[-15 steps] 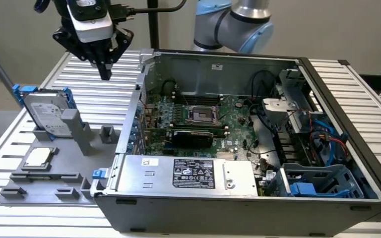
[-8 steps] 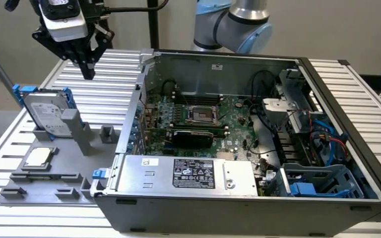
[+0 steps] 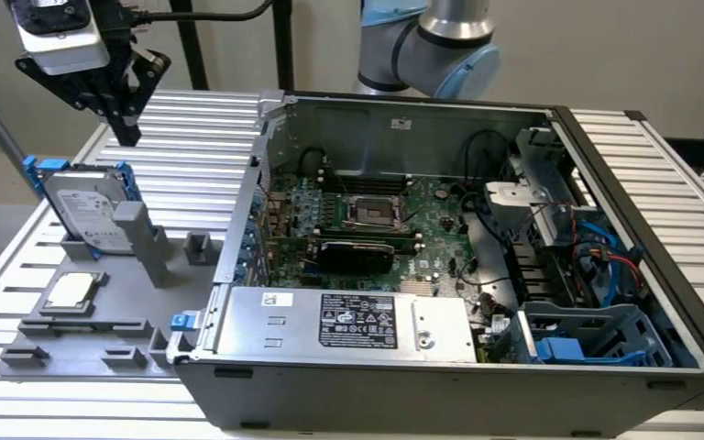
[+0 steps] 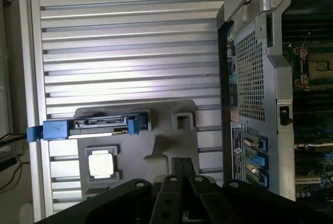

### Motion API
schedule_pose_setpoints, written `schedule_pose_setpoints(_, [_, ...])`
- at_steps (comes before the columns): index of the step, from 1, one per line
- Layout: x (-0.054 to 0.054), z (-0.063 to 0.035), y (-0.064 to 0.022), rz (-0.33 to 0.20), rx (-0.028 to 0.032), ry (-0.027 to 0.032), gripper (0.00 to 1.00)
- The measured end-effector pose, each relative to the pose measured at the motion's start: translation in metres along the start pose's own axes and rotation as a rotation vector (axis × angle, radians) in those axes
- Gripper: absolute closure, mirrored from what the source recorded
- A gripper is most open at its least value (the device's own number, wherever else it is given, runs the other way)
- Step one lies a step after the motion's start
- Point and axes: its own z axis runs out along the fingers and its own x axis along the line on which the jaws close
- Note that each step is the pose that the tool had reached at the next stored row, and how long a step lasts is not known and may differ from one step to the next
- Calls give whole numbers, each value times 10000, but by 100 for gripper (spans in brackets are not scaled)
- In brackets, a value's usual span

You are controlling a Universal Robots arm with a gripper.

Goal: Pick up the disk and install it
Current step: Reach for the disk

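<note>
The disk [image 3: 89, 206], a silver-grey drive with a white label in a bright blue carrier, stands upright on edge in the grey holder [image 3: 144, 302] at the exterior view's left. In the wrist view the disk [image 4: 96, 126] shows edge-on from above. My gripper [image 3: 125, 128] hangs in the air above and behind the disk, apart from it, its black fingers [image 4: 183, 174] shut together with nothing between them. The open computer case [image 3: 475, 275] lies to the right of the holder, with blue drive bays [image 3: 585, 335] at its near right corner.
A small square silver CPU chip [image 3: 71, 291] lies in the holder in front of the disk. A grey power-supply box [image 3: 352, 321] with a black label sits at the case's front. The motherboard [image 3: 365, 220] is exposed. The ribbed aluminium table [image 3: 193, 156] surrounds everything.
</note>
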Motion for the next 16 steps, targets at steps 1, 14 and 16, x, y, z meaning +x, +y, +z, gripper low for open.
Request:
schedule_pose_setpoints(1, [45, 0, -1, 0, 0, 0, 89])
schedule_pose_setpoints(14, [646, 31, 81, -1, 1, 1, 89])
schedule_pose_setpoints(16, [737, 40, 94, -1, 1, 0, 89])
